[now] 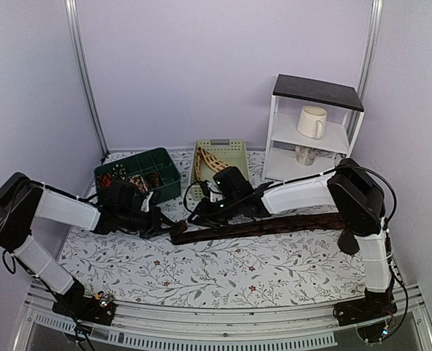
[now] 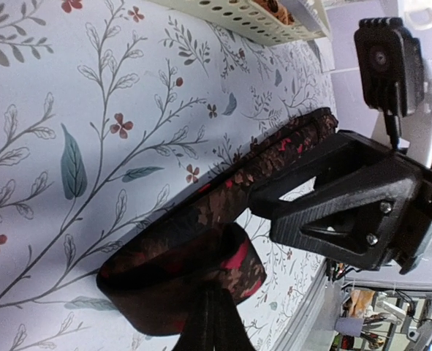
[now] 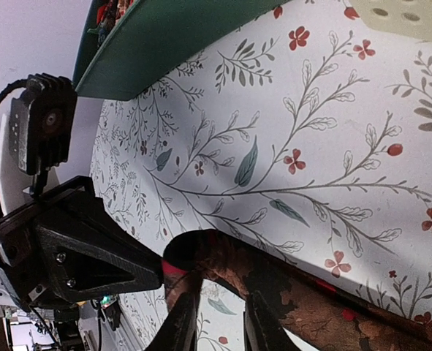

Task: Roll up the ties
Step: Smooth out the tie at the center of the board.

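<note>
Where the dark tie (image 1: 274,225) curls, left end effector (image 2: 214,311) pinches it

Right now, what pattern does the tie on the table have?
The tie is dark brown with red blotches; left wrist view.

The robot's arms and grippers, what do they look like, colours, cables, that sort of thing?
The left arm and right arm have white link shells between bulky black joint housings, with thin black cables looping alongside. The left gripper and right gripper are black, with triangular open-frame fingers fixed by small screws and a boxy black camera on a white mount.
</note>
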Motion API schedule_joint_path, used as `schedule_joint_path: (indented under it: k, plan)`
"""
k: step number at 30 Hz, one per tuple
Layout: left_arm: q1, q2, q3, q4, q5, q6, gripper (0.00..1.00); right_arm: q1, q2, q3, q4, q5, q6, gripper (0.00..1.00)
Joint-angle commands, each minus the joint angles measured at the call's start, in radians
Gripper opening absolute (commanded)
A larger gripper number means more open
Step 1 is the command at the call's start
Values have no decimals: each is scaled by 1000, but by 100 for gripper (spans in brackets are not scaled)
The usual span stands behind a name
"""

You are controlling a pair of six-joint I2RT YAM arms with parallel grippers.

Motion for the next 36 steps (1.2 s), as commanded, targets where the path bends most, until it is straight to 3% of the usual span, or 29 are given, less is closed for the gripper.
schedule_joint_path:
  k: [1,29,36]
  plan:
    - [-26,40,30,28,-20,10,0,3,-33,-2,38,-29,21,25]
    - [-73,123,62,-28,-49,83,0,27,103,124,-214,13,-3,28]
    - [-85,153,66,-54,-70,104,0,27,127,143,-245,10,-10,19]
